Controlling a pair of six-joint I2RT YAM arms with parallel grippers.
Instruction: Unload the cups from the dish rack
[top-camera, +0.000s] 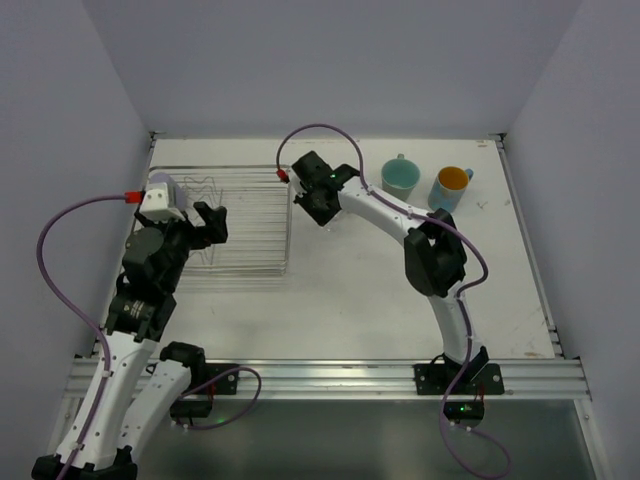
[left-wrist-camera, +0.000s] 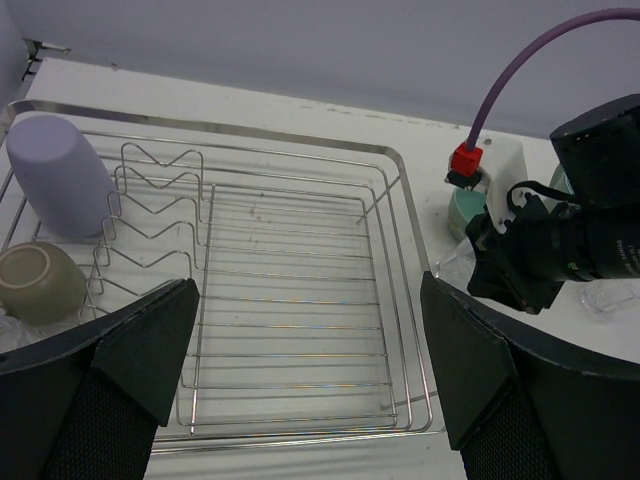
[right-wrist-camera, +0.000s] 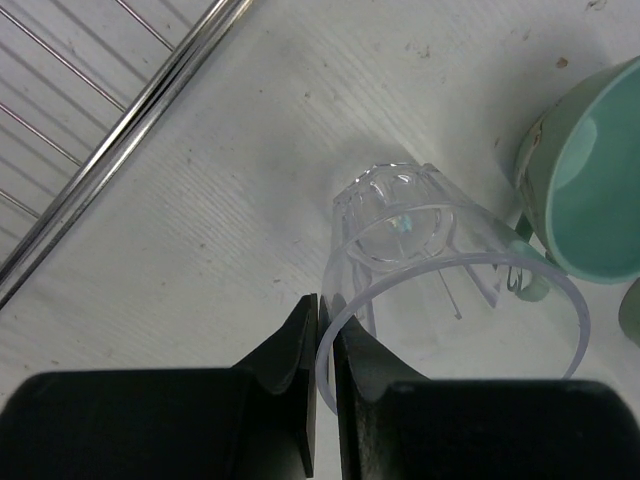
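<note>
The silver wire dish rack stands at the back left; it also shows in the left wrist view and its rim in the right wrist view. A lavender cup and a beige cup sit in its left end. My left gripper is open above the rack's middle. My right gripper is shut on the rim of a clear glass, just right of the rack, over the table. A mint-green mug and a blue mug with orange inside stand on the table at the right.
The mint-green mug is close beside the clear glass. The white table runs between grey walls. The right arm's wrist and purple cable hang just right of the rack.
</note>
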